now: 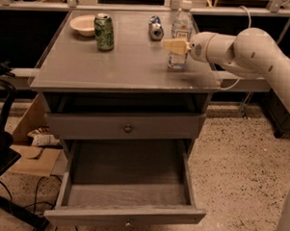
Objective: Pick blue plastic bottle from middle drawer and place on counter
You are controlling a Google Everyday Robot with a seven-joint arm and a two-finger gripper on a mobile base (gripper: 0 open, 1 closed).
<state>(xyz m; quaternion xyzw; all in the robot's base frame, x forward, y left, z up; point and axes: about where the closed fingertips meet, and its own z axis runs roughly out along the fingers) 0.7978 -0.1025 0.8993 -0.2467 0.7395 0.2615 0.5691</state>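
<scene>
1. Clear plastic, a white cap and a pale label: the bottle [182, 23] stands upright on the counter [128, 63], toward the right rear corner. It is well away from the drawer [128, 167] it belongs to in the task.
2. That drawer hangs pulled out at the bottom of the cabinet with a bare floor. The partly open drawer front [128, 121] above it carries a round dark knob.
3. The gripper [176, 45] reaches in from the right on the pale arm [256, 52]. It sits at about the bottle's mid-height, with its tan tip lying across the front of the bottle's body. I cannot tell whether it is clamped on the bottle or slack around it.
4. The bottle is probably light, with thin walls that give under a hard squeeze. Its smooth sides and label are likely a little slippery.
5. Being tall and narrow, it would tip at a sideways nudge. How full it is cannot be made out.
6. The best hold looks to be the straight middle of the body, below the shoulder and above the base, with modest pressure.
7. The bottle's base appears to rest on the counter, so the placing looks nearly done. What seems left is a straight pull-back to the right without dragging the bottle along.
8. A green can [104, 32], a bowl [83, 24] and a small can [156, 29] lying on its side share the counter. Only the small can is near the bottle.
</scene>
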